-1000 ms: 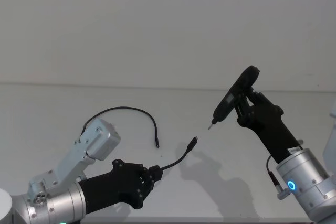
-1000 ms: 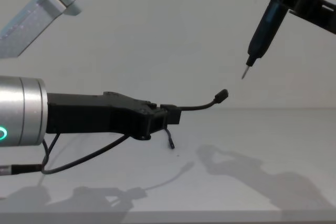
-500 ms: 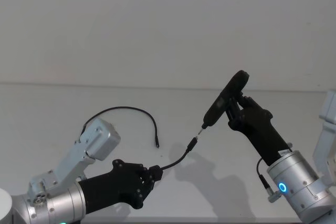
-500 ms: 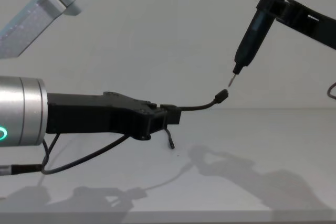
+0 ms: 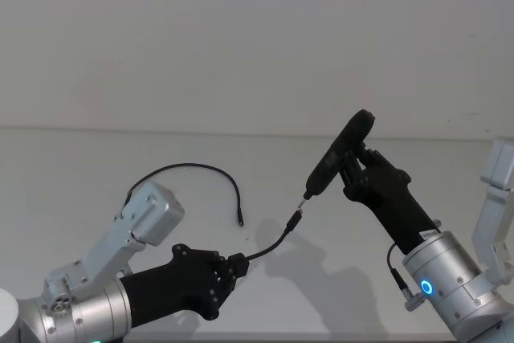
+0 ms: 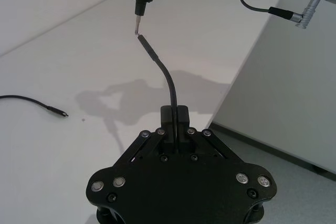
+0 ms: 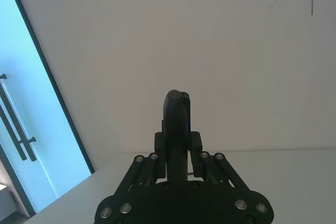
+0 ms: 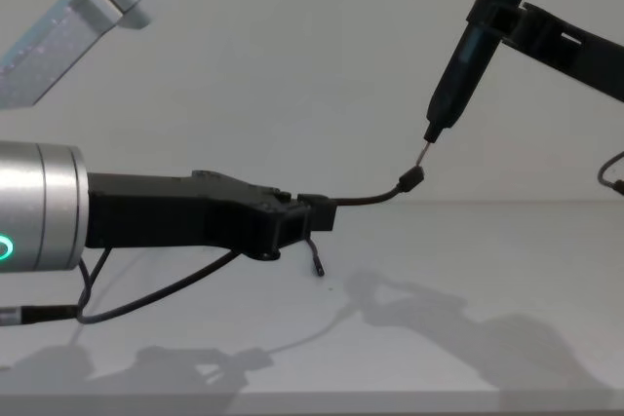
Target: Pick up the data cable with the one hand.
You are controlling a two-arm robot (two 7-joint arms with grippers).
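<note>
Above the table (image 5: 96, 166), left gripper (image 8: 310, 213) clamped on the cable (image 8: 366, 198), holding its free plug up and out, presumably to present it. Right gripper (image 5: 359, 168) closed on a pen tool (image 5: 337, 153), tip at that plug. Cable's far end trailing on the table.

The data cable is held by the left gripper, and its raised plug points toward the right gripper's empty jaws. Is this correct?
Not quite. The left gripper does hold the data cable, but the right gripper is not empty: it clamps a pen-like tool, tip at the plug, as the chest view shows.
</note>
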